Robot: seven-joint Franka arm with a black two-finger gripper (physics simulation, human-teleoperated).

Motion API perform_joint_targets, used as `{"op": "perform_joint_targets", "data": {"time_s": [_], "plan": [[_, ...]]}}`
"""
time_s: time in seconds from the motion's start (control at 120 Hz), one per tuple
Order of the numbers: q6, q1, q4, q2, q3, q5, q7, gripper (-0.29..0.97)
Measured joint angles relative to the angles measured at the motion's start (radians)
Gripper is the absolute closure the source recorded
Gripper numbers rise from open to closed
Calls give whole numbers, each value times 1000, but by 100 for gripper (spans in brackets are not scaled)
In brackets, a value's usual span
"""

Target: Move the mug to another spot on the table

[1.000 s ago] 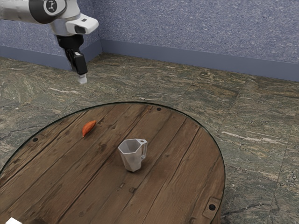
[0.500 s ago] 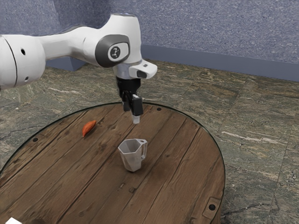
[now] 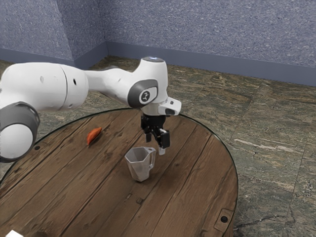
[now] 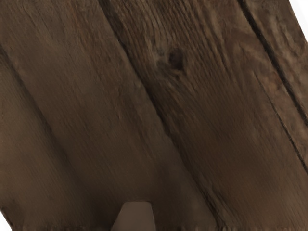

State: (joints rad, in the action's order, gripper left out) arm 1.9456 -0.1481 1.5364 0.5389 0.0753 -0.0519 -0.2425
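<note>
1. Round plank table [image 3: 187, 187].
2. Our 1 arm [image 3: 74, 91], stretched over the table.
3. Grey mug [image 3: 140, 163]: upright near the table's middle, long axis vertical, handle toward 3 o'clock.
4. Our gripper [image 3: 161, 150]: just above the handle side. The mug lies at 8 o'clock from it. Released or clenched, we cannot tell.
5. Orange scrap [image 3: 94, 135]: at 10 o'clock of the mug, well apart.

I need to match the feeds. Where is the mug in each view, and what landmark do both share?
Exterior view: the mug stands upright near the middle of the table, beside the hand, to its lower left.
Wrist view: a pale blurred shape at the bottom edge is my own fingertip; the mug is not in view.
Shared landmark: the table's dark wooden planks.
</note>
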Motion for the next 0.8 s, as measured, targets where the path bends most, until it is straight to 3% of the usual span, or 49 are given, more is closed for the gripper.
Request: {"op": "perform_joint_targets", "data": {"time_s": [0.4, 0.467, 0.592, 0.8], "plan": [[-1, 6, 17, 63, -2, -34, 69, 2], [-1, 5, 18, 66, -2, -39, 77, 12], [-1, 7, 18, 66, -2, -35, 90, 42], [-91, 14, 7, 38, -5, -23, 140, 56]]}}
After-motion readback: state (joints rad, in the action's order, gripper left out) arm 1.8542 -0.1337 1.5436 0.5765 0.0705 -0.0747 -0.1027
